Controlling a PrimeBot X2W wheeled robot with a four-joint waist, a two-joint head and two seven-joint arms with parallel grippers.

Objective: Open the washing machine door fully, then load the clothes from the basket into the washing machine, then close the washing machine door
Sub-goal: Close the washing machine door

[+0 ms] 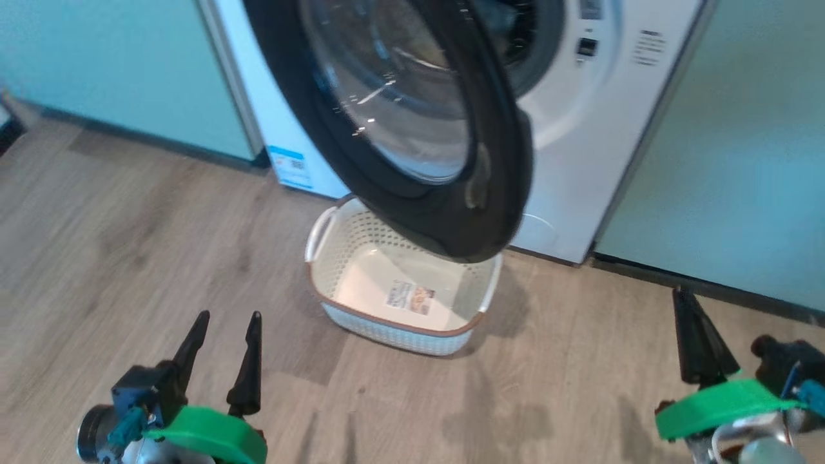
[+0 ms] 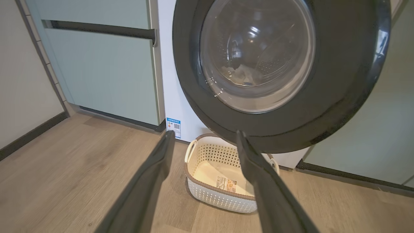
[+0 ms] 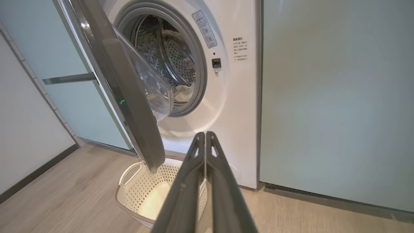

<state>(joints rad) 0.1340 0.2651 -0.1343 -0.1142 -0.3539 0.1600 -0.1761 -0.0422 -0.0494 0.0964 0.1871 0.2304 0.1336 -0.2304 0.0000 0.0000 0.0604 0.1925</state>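
Washing machine door, large and round, with a glossy black ring and a bulging clear glass bowl (image 1: pixel 399 109), is caught in the head view standing partly open from the big white front-loading washing machine (image 1: pixel 580 161). It hangs over the far end of the small cream-white perforated plastic basket (image 1: pixel 393 324), whose visible floor is bare but for a label. The left gripper (image 1: pixel 231 316) is seen low on the left with its fingers spread wide and nothing between them. The right gripper (image 1: pixel 684 299) is pressed shut on nothing. Both are well apart from the door. The door's top is cut off, and the picture is a little blurred.

On to the left wrist view. The door (image 2: pixel 255 58) is met nearly face on. The pale yellow soft clothes (image 2: pixel 242 73) are glimpsed through the glass, down in the drum. How many pieces cannot be told. The basket's (image 2: pixel 207 185) far rim is covered by the ring.

In the right wrist view the door (image 3: pixel 129 97) is seen edge-on, with the hinge side out of frame. A fold of the clothes (image 3: pixel 182 94) is made out low in the drum mouth.

A rigid, fairly weighty swing is to be expected, and the ring is judged slick. The push is best placed on the black ring near its free edge, never on the glass.
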